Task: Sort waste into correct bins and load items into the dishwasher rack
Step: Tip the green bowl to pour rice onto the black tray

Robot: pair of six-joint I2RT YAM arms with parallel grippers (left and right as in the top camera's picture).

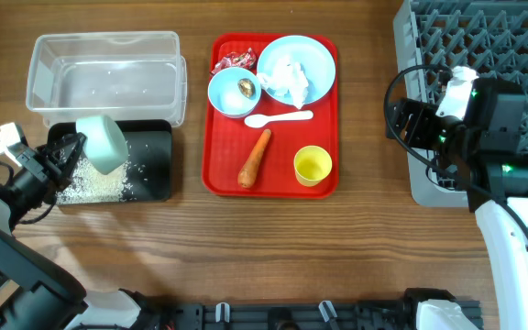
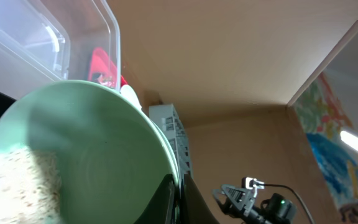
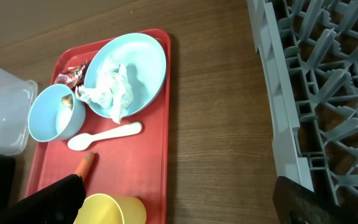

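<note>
Right now my left gripper [image 1: 70,151] is clamped on a bowl [image 1: 104,142], holding it tipped over the black bin [image 1: 157,160], where rice [image 1: 94,186] lies heaped. The clear bin [image 1: 108,38] sits just behind. On the tray [image 1: 227,147] are the other bowl [image 1: 230,92] with a lump [image 1: 246,86], the plate [image 1: 316,57] with tissue [image 1: 285,78], wrapper [image 1: 232,60], spoon [image 1: 278,118], carrot [image 1: 255,158] and cup [image 1: 313,166]. My right gripper [image 1: 406,119] hangs empty, fingers wide apart, at the rack's [image 1: 484,37] left edge.

We think this is a robot lab set up like a kitchen: two robot arms [image 1: 511,229] at a wooden counter [image 1: 365,247], a grey dish rack [image 1: 521,37], a bright painting [image 2: 325,137] on a wall.
</note>
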